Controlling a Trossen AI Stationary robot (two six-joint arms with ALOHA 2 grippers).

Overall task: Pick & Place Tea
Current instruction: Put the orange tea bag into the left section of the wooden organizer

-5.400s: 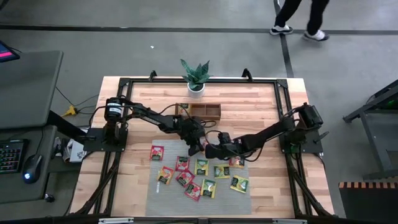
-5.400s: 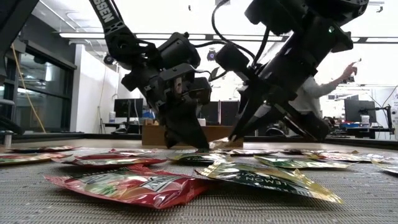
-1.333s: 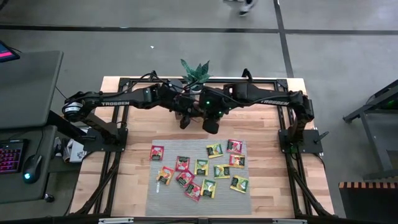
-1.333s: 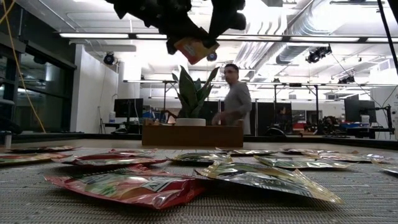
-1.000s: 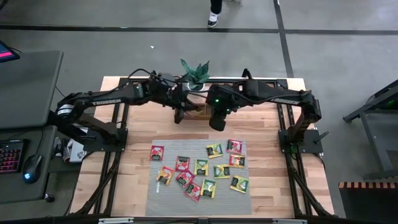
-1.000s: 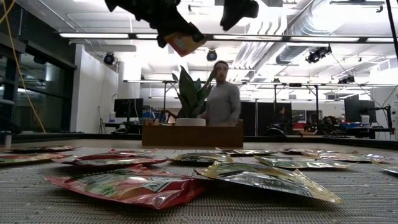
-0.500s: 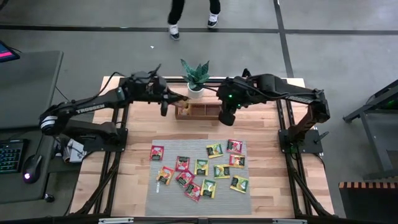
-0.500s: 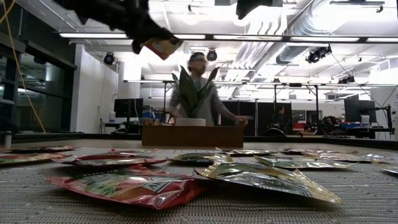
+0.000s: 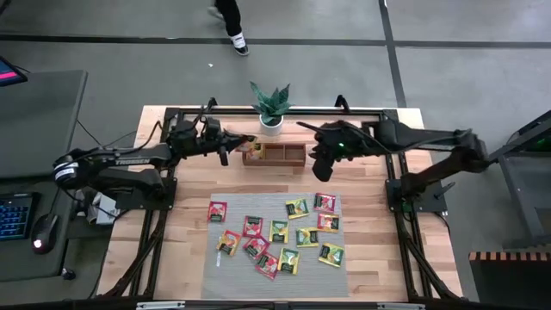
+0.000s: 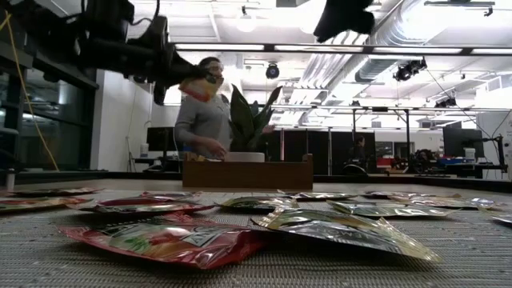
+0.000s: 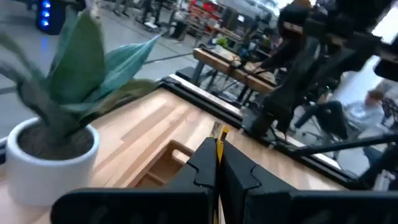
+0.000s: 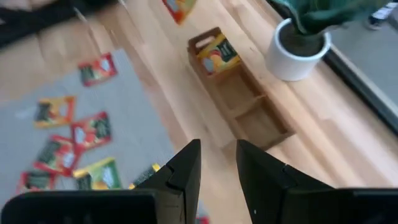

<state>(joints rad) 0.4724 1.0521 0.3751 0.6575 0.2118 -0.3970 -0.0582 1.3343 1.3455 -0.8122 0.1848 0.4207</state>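
Barely begun: one sachet (image 12: 217, 55) in the tray (image 9: 274, 154) by the table's far edge. Our left gripper (image 9: 244, 143) pinches another sachet (image 10: 198, 86) beside the tray; right gripper (image 9: 322, 171) apart, empty. Approx. twelve on mat (image 9: 215, 258).

Overhead, table-level, two wrist views; shared tray (image 9: 274, 154).

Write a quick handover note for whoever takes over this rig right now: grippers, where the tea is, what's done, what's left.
Left gripper: shut on a sachet, held in the air beside the wooden tray's left end.
Right gripper: open and empty, above the table just right of the tray.
Done: one yellow sachet already lies in the tray's end compartment.
Left: drop the held sachet into the tray, then move the dozen or so sachets lying on the grey mat.
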